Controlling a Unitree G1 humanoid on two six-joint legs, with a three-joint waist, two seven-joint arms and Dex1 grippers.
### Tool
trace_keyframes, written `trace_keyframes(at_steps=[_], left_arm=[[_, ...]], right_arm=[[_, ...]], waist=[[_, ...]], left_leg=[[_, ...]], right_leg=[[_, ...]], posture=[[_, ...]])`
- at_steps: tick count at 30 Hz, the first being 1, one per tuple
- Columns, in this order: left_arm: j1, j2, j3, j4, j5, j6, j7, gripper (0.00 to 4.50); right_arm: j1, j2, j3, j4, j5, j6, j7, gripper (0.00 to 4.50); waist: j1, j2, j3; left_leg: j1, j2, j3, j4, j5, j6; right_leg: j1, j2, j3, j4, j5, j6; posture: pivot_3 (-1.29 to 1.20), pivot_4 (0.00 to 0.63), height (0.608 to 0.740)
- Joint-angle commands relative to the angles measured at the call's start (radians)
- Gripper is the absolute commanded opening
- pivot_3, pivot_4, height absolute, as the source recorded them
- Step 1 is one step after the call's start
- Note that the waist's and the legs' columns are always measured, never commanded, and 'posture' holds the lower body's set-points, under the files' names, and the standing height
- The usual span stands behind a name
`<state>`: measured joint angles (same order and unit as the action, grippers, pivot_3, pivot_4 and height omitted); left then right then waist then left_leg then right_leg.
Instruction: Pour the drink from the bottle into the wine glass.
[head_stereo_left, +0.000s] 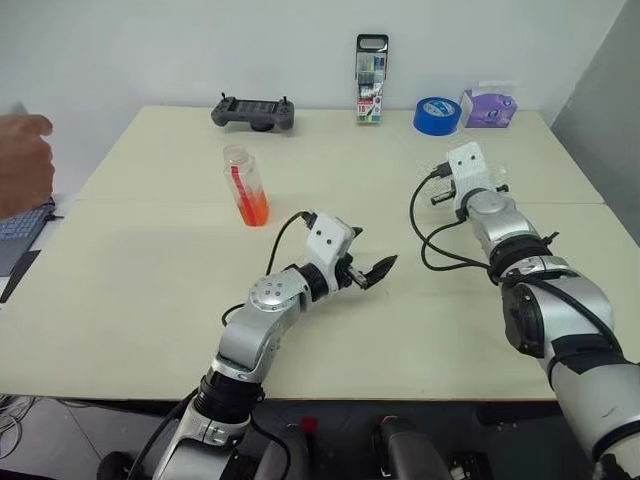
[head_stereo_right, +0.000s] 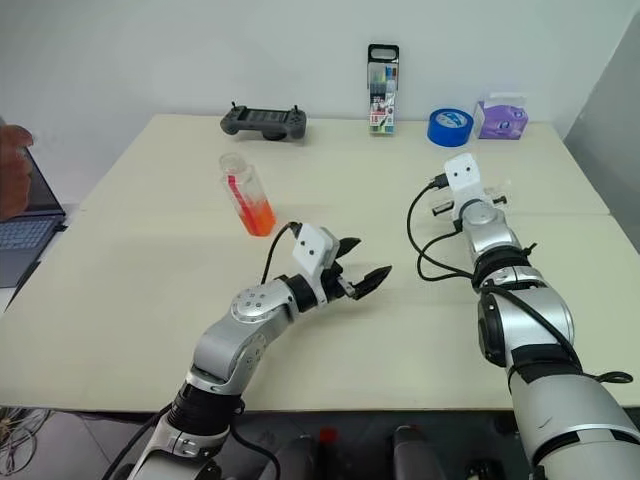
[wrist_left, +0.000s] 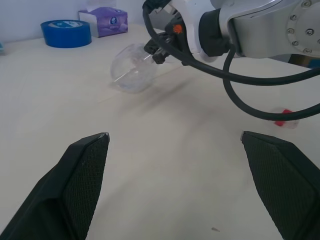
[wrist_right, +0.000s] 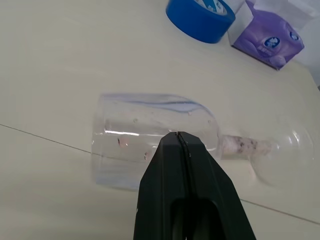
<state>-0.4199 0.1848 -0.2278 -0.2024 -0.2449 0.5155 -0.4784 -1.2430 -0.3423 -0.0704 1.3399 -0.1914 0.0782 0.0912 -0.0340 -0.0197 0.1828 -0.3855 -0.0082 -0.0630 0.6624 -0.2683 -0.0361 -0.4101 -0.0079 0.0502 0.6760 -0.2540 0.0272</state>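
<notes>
The bottle (head_stereo_left: 246, 186) stands on the table's left half, with the orange-red drink (head_stereo_left: 253, 209) filling its lower part. The wine glass (wrist_right: 150, 140) lies on its side on the right half of the table, and its stem (wrist_right: 242, 145) points away from my right gripper. That gripper (wrist_right: 178, 136) is shut with its tips just over the bowl, holding nothing. The left wrist view shows the glass bowl (wrist_left: 131, 70) beside the right hand. My left gripper (head_stereo_left: 366, 270) hovers open over mid-table, apart from both bottle and glass.
At the table's far edge sit a black controller (head_stereo_left: 253, 112), a tall marker case (head_stereo_left: 371, 80), a blue tape roll (head_stereo_left: 437, 114) and a purple tissue box (head_stereo_left: 488, 106). A person's hand (head_stereo_left: 22, 160) and a laptop (head_stereo_left: 20, 228) are at the left. A small red thing (wrist_left: 284, 116) lies near the right arm's cables.
</notes>
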Motion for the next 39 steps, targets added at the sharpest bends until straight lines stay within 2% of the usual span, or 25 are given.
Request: trace_keyframes(at_steps=[1,9,16,22,39], left_arm=[[0.010,0.002,0.010,-0.061,0.004,-0.005,0.012,4.50],[0.013,0.010,0.016,-0.060,0.006,-0.006,0.020,4.50],[-0.005,0.007,0.017,-0.046,0.013,-0.010,0.029,4.50],[-0.002,0.016,0.022,-0.055,0.017,-0.005,0.035,4.50],[-0.002,0.023,0.026,-0.042,0.017,-0.015,0.036,4.50]], right_arm=[[-0.058,0.000,-0.035,-0.006,0.035,0.017,-0.023,0.03],[-0.073,0.022,-0.043,-0.015,0.050,0.004,0.007,0.03],[-0.080,0.050,-0.097,-0.002,0.096,-0.042,-0.070,0.03],[-0.079,0.061,-0.131,0.014,0.114,0.008,-0.106,0.03],[-0.102,0.051,-0.182,0.004,0.167,0.138,-0.065,0.03]], waist=[[-0.001,0.000,0.000],[-0.002,0.000,0.000],[-0.002,0.000,0.000],[-0.001,0.000,0.000],[-0.001,0.000,0.000]], left_leg=[[0.000,0.000,0.000,0.000,0.000,0.000],[0.000,0.001,0.000,0.000,0.000,0.000],[0.000,0.001,-0.001,0.000,0.000,0.000],[0.000,0.001,0.000,0.000,0.000,0.000],[0.000,0.001,-0.001,0.000,0.000,0.000]], right_leg=[[0.000,0.000,0.000,0.000,0.000,0.000],[-0.001,0.001,0.000,0.001,0.000,0.000],[-0.001,0.001,0.000,0.001,0.000,0.000],[-0.001,0.001,0.000,0.001,0.000,0.000],[0.000,0.001,0.000,0.001,0.000,0.000]], posture=[[0.00,0.150,0.740],[0.00,0.150,0.740],[0.00,0.150,0.740],[0.00,0.150,0.740],[0.00,0.150,0.740]])
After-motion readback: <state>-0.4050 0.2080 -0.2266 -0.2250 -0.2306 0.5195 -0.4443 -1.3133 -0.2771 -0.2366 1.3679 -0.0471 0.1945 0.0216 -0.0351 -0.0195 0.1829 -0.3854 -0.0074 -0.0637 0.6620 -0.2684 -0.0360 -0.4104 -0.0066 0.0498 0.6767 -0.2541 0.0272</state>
